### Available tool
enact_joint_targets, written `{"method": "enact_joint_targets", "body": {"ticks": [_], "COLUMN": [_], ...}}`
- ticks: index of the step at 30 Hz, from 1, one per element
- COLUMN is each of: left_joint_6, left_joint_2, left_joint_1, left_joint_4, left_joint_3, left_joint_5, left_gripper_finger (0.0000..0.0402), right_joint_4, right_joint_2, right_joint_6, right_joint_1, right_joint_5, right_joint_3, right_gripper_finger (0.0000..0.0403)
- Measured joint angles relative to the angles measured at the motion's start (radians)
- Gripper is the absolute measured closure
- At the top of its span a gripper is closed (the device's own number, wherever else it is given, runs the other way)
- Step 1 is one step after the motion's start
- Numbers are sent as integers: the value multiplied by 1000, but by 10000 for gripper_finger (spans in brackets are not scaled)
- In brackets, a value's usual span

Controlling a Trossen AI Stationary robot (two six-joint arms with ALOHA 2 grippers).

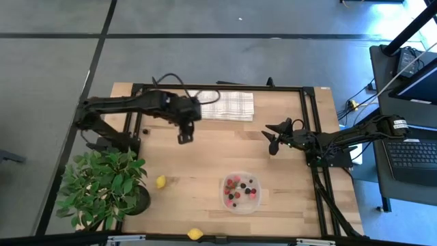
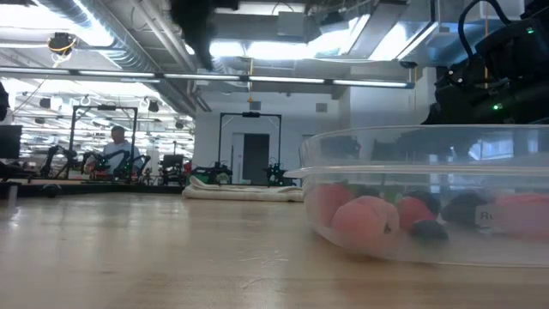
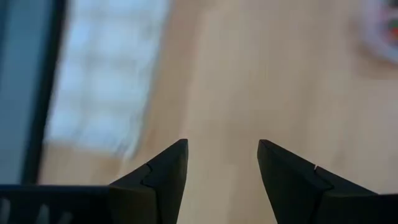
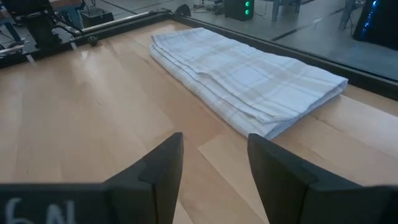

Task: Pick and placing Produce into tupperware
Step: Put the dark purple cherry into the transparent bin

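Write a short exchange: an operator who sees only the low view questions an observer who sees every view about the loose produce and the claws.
Operator: Is any fruit outside the tupperware?
Observer: Yes, a lemon lies on the table between the plant and the tupperware.
Operator: Is either claw carrying anything?
Observer: No. The left claw and the right claw are both open and empty.

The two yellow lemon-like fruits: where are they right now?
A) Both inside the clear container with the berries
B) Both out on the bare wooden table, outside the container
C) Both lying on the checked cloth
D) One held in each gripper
B: one lemon lies on the wood beside the potted plant and the other lemon sits at the table's near edge, while the container holds only red and dark berries.
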Motion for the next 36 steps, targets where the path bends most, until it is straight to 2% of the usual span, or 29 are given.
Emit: {"method": "enact_joint_targets", "body": {"ticks": [3, 5, 13, 20, 29, 36], "left_joint_6": [-68, -116, -218, -363, -344, -264], "left_joint_2": [-75, -121, -236, -249, -249, -249], "left_joint_1": [23, 42, 96, 149, 251, 306], "left_joint_4": [-7, -10, -62, -168, -161, -125], "left_joint_3": [-78, -124, -297, -431, -621, -705], "left_joint_5": [-117, -149, -148, -146, -146, -146], "left_gripper_finger": [214, 214, 214, 214, 214, 214], "right_joint_4": [0, 0, 5, 11, 12, 12], "right_joint_2": [0, 0, 1, 1, 1, 1], "right_joint_6": [0, 0, -1, -4, -7, -7], "right_joint_1": [0, 0, 0, -5, -42, -71], "right_joint_5": [0, 0, 2, 3, 5, 6], "right_joint_3": [0, 0, 0, 0, 0, 0], "right_gripper_finger": [221, 221, 221, 221, 221, 221]}}
